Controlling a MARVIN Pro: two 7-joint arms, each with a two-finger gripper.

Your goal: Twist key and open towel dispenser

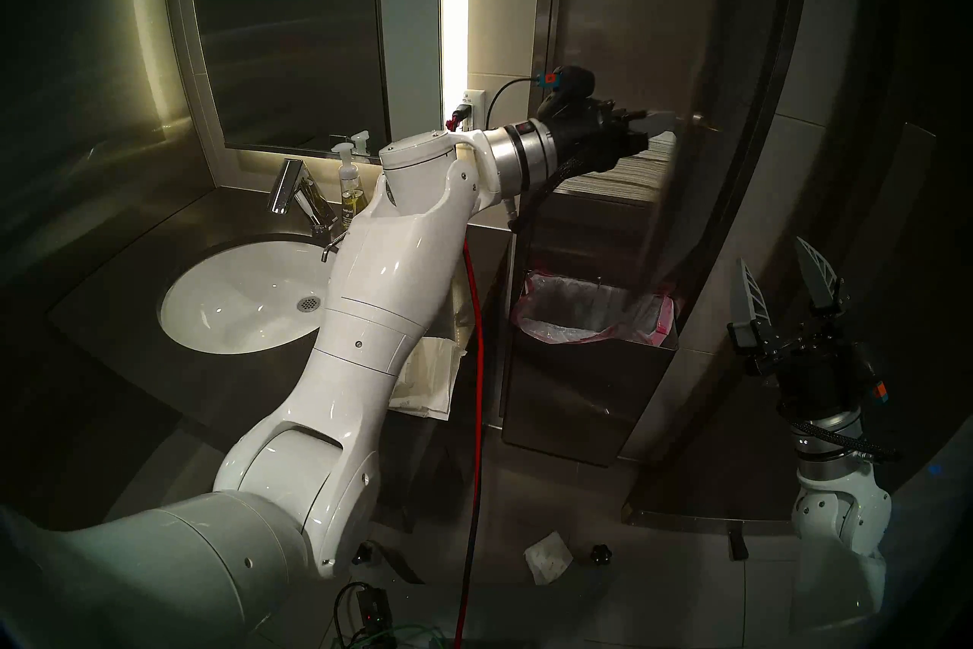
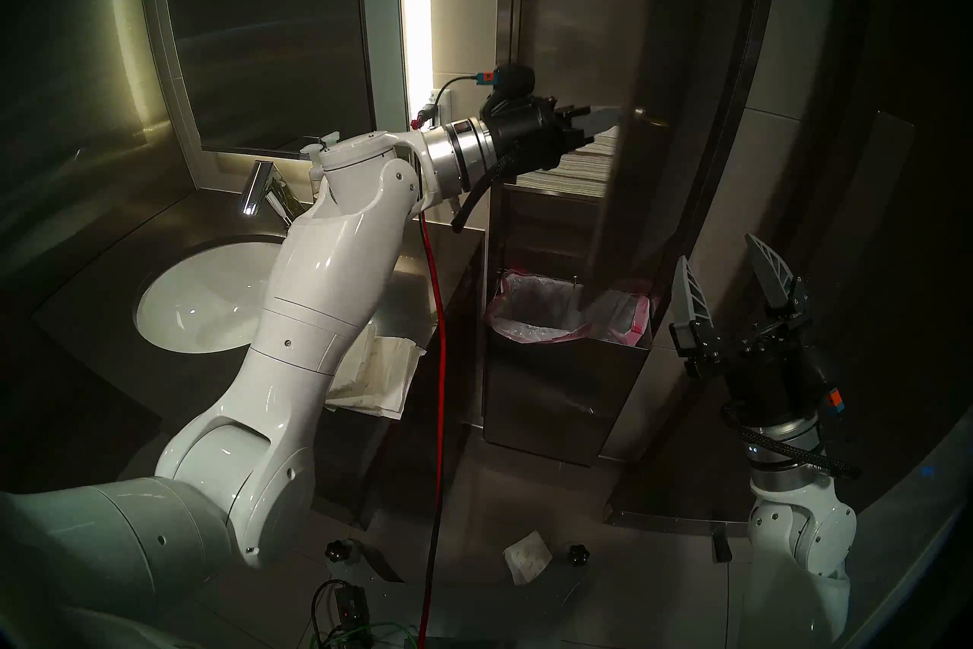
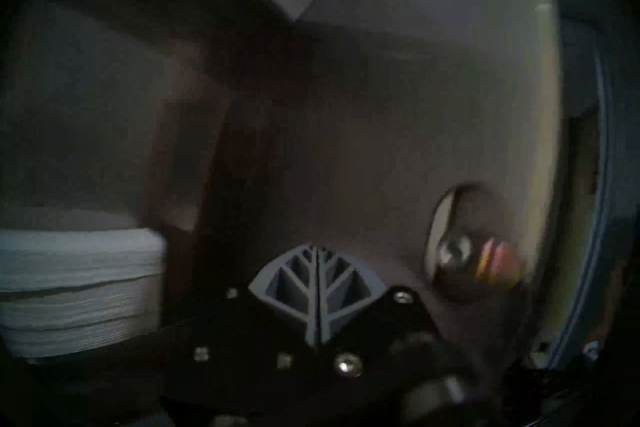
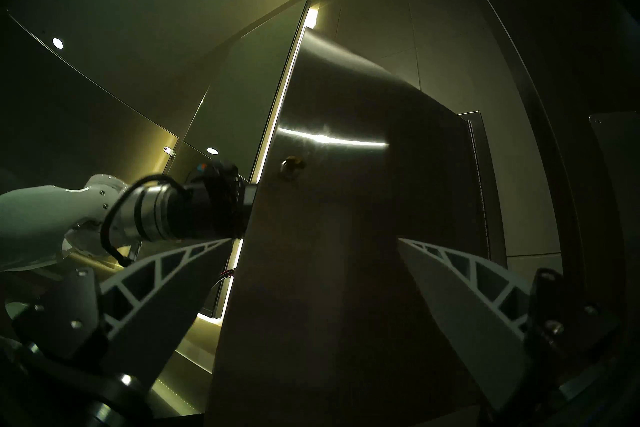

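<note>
The towel dispenser [image 1: 595, 26] is a tall steel wall cabinet. Its door [image 4: 346, 242] stands swung out toward me on right-side hinges. Inside lie stacked white towels [image 1: 621, 174] [image 3: 76, 277], above a pink-rimmed lined bin [image 1: 532, 316]. The key [image 4: 294, 163] sticks out of the round lock [image 1: 699, 118] on the door's outer face. My left gripper [image 1: 664, 126] [image 3: 317, 251] is shut on nothing, its tips at the door's free edge on the inner side, beside the lock's back [image 3: 453, 249]. My right gripper [image 1: 784, 279] [image 4: 315, 239] is open, low, in front of the door's outer face and clear of it.
To the left are a white sink [image 1: 237, 300], a faucet [image 1: 295, 189], a soap bottle [image 1: 350, 189] and a framed mirror [image 1: 284, 26]. A red cable [image 1: 476, 369] hangs from the wall outlet [image 1: 471, 105]. Paper lies on the counter edge [image 1: 426, 379] and floor [image 1: 547, 563].
</note>
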